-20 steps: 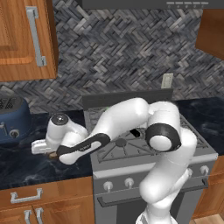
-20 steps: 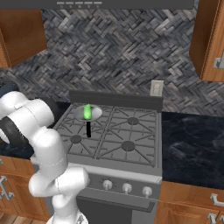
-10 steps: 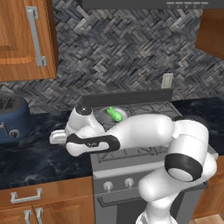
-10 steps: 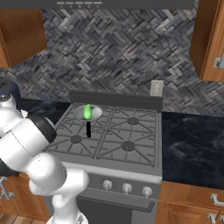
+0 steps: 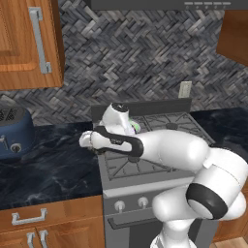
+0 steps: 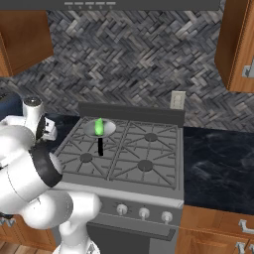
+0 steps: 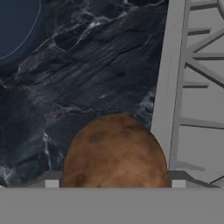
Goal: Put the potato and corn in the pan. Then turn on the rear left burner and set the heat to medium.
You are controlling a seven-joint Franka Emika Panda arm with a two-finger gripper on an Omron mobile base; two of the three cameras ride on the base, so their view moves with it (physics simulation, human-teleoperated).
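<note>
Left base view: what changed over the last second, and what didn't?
The arm swung right, from over the counter toward the stove, carrying the end effector to the stove's left edge. In the hand view the potato sits between its fingers. The corn stayed in the pan.

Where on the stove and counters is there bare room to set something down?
Free: the dark counter right of the stove and the three burners without cookware. Crowded: the rear left burner, where the pan holds the corn.
</note>
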